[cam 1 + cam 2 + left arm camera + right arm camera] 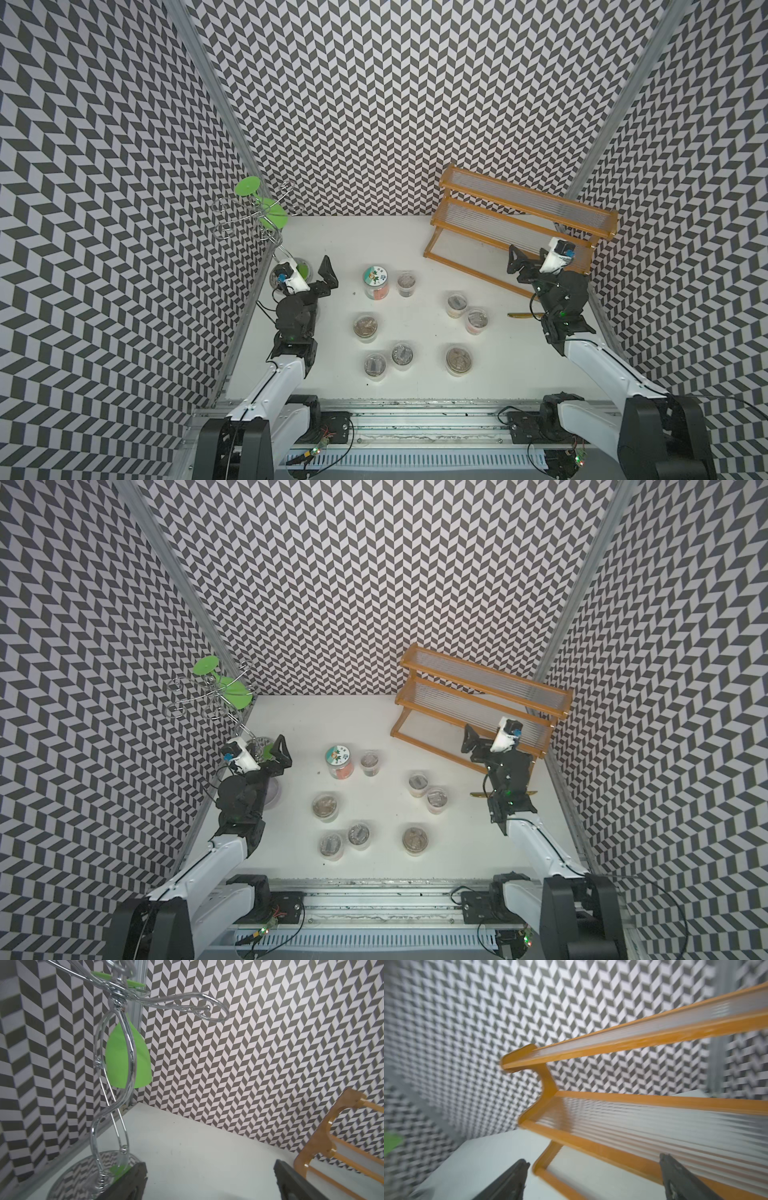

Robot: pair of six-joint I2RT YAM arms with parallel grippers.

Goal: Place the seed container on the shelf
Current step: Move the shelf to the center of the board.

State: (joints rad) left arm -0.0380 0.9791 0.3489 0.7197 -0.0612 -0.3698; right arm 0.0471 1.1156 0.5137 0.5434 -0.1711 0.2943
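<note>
Top views both show eight lidded jars (365, 327) standing upright on the white worktop (415, 241). I cannot tell from here which one is the seed container. All eight are in the open middle, apart from the shelf (532, 197). One taller jar with a flowered lid (376, 276) has a small jar (406, 284) just beside it. Two more small jars (456, 304) pair up nearer the shelf, and another two (375, 365) toward the front. Two wider jars stand singly. The one shelf, three stepped clear tiers in an orange frame, sits at the back corner on the right arm's side.

In the blurred right wrist view, the right end effector (593, 1178) is close before the shelf. Its two dark fingers are spread wide and hold nothing. The left end effector (209, 1183) is likewise spread over bare worktop, beside one silver wire stand (116, 1076) carrying two green discs.
</note>
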